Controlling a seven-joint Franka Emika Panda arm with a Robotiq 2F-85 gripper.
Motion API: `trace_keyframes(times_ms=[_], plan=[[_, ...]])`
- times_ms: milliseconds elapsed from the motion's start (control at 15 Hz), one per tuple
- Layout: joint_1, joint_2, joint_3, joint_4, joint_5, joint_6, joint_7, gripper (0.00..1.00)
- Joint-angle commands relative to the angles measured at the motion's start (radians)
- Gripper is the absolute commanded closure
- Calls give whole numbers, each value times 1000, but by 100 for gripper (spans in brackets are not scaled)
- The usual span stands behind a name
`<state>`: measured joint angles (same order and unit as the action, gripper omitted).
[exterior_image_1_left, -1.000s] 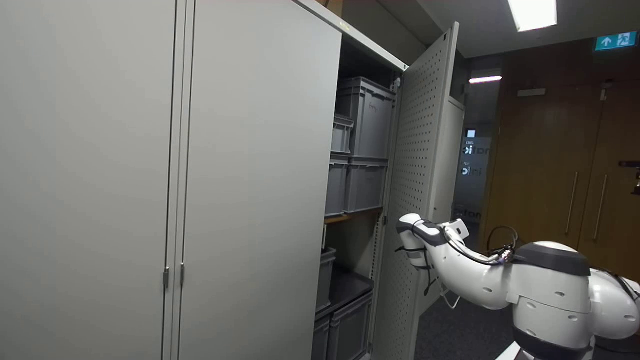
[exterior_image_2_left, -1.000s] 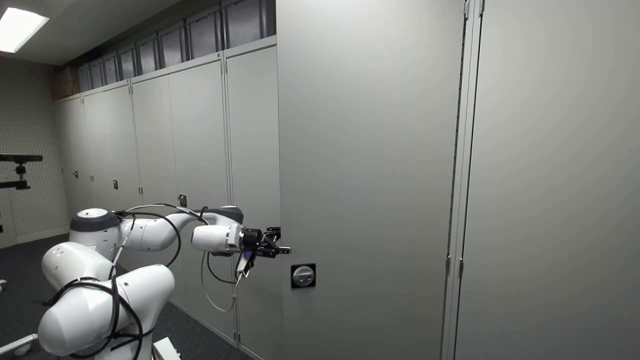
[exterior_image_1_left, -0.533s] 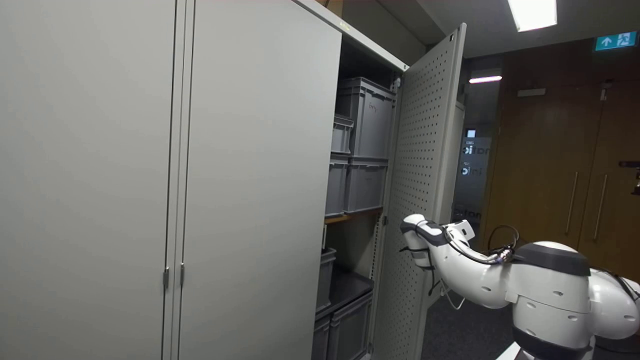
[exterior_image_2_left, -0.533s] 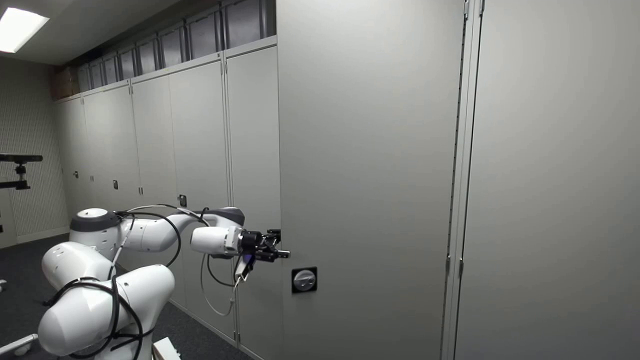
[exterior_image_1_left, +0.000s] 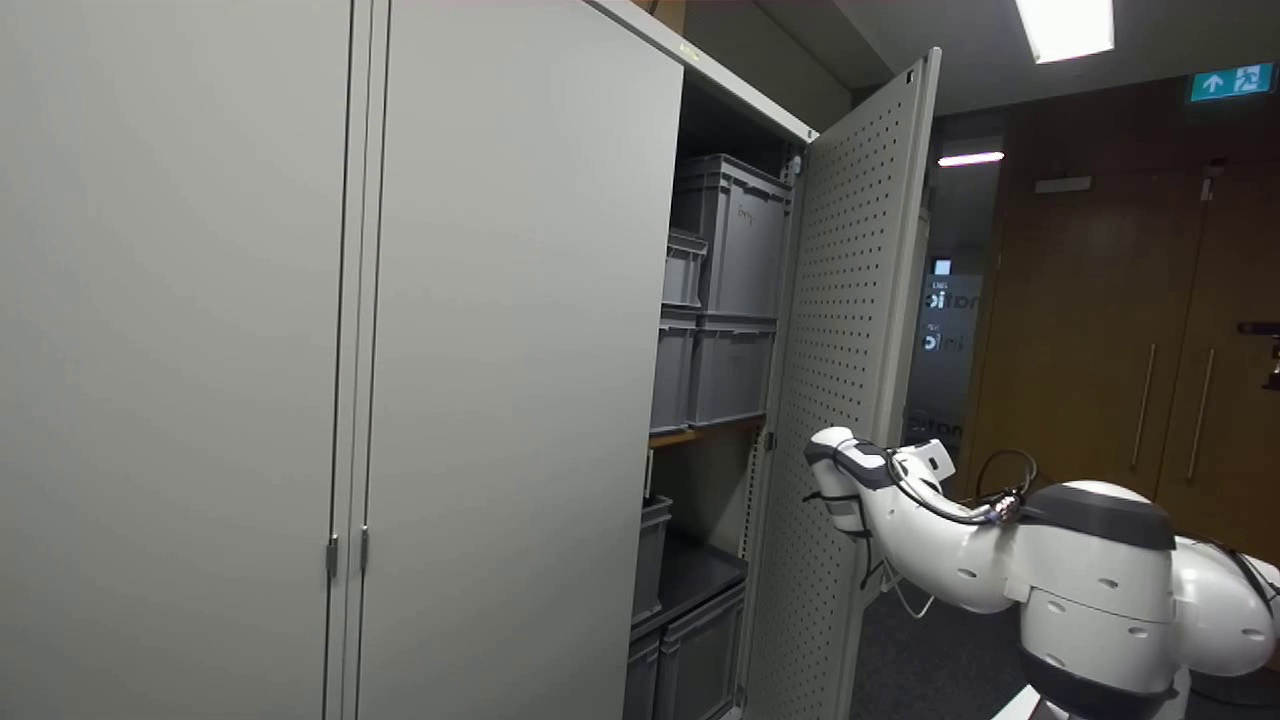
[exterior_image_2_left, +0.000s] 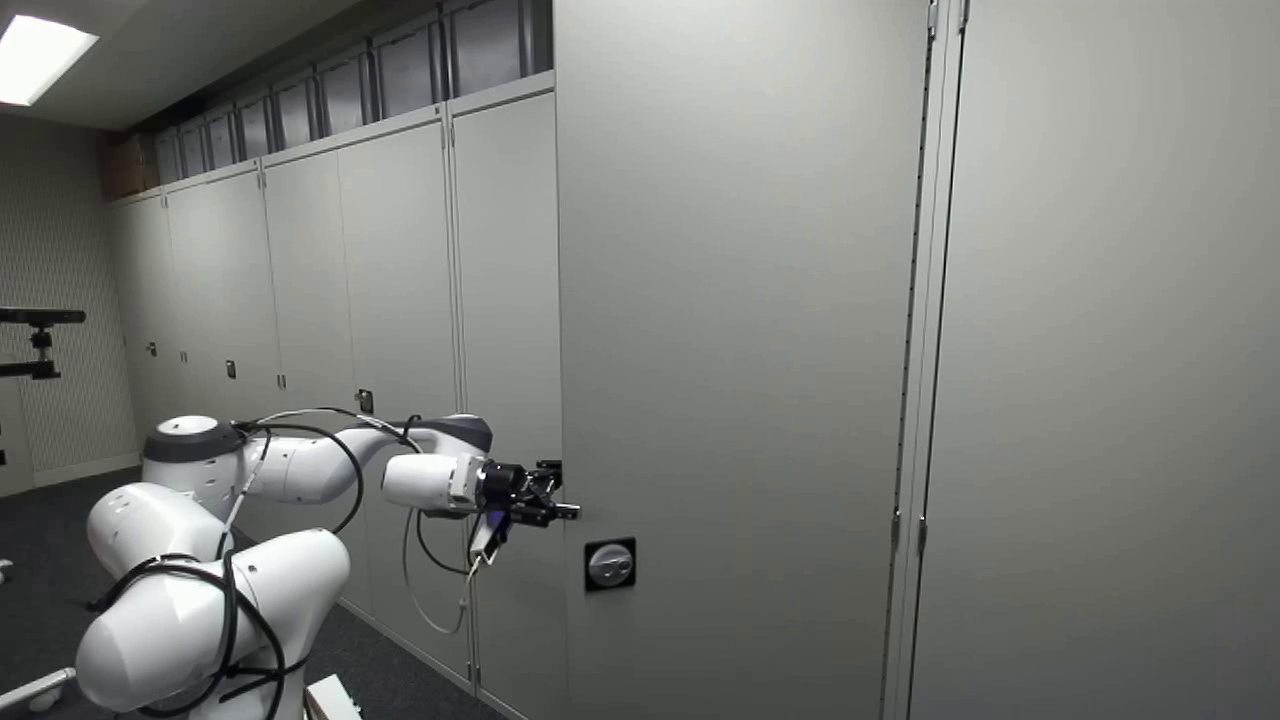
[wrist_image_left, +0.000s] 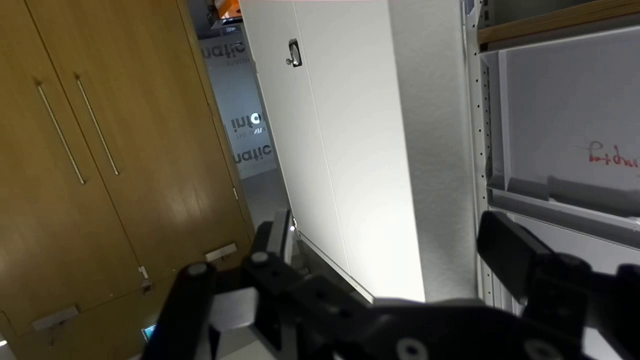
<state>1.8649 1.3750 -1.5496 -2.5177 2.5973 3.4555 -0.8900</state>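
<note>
A tall grey cabinet door (exterior_image_2_left: 740, 300) stands swung outward, its perforated inner face (exterior_image_1_left: 845, 270) showing in an exterior view. A round latch (exterior_image_2_left: 610, 565) sits near its free edge. My gripper (exterior_image_2_left: 563, 490) is open at that edge, just above the latch. One finger shows before the outer face; the other passes behind the edge. In the wrist view, a grey panel (wrist_image_left: 440, 150), seemingly the door seen at a slant, lies between the spread fingers of the gripper (wrist_image_left: 387, 225). Whether either finger touches the door cannot be told.
Inside the cabinet, grey bins (exterior_image_1_left: 740, 240) stand on a wooden-edged shelf (wrist_image_left: 560, 22). Closed cabinet doors (exterior_image_1_left: 520, 350) flank the opening. White cabinets (wrist_image_left: 325, 125) and brown wooden doors (wrist_image_left: 125, 125) lie beyond. A camera on a stand (exterior_image_2_left: 40, 316) is at the far left.
The door has swung a little further open, its free edge shifting right in an exterior view. My gripper has moved slightly along with it, staying open.
</note>
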Motion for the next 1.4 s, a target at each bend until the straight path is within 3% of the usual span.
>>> trace_keyframes(times_ms=[0,1333], plan=[[-2,-22,-35,-24,0,0,-10,0],[-79,-33,-48,-68,0,0,-11,0]])
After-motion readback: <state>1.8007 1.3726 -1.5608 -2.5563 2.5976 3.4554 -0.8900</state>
